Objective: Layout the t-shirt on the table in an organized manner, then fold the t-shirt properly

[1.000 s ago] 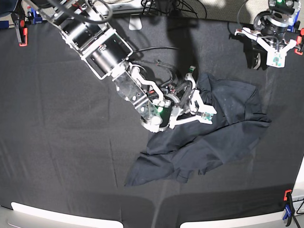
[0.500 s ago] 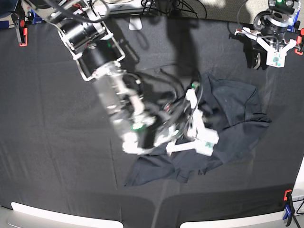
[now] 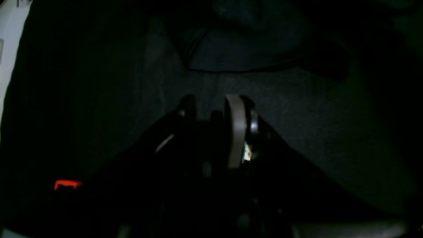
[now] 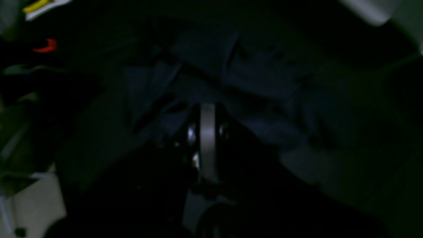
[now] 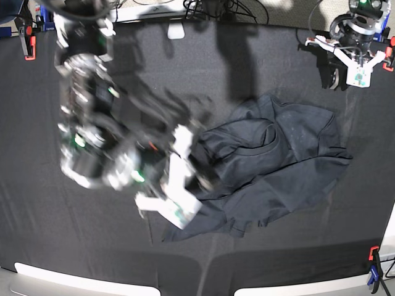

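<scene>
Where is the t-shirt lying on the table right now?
In the base view the t-shirt lies crumpled right of centre on the table, its left edge at the right gripper.

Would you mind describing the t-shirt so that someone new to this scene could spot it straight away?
Look at the wide table draped in black creased cloth. Right of centre lies a crumpled heap, the t-shirt. Its dark slate-blue tint and rumpled folds set it apart from the flatter black cloth beneath.
</scene>
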